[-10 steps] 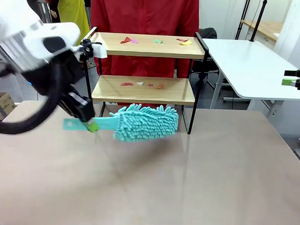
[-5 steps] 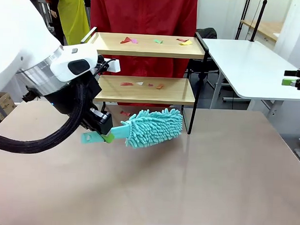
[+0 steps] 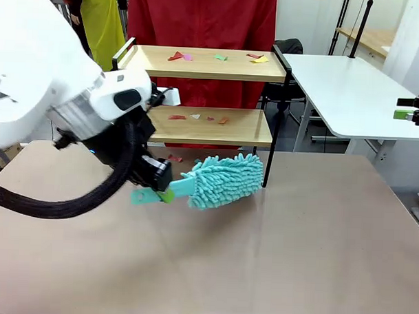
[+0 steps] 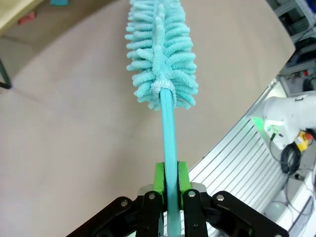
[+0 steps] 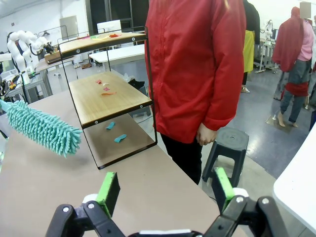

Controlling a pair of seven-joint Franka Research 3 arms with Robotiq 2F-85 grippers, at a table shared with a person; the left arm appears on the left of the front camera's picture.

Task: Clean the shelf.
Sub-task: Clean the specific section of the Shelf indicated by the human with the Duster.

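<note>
Left end effector clenched on the handle of the turquoise duster. Since the earlier frame, arm and duster have shifted right and lower. The fluffy head now tilts up to the right, just beside the right front leg of the shelf. Shelf stands at the far edge of the surface, with paper scraps on both boards. Right end effector released, empty.

1 shelf with 2 wooden boards. On the shelf's top board, 5 paper scraps; on its lower board, 4 scraps; under the shelf, 2 teal scraps. In front of the shelf, 1 teal duster. 2 pincers: left pincer, right pincer. Behind the shelf, 1 person.
</note>
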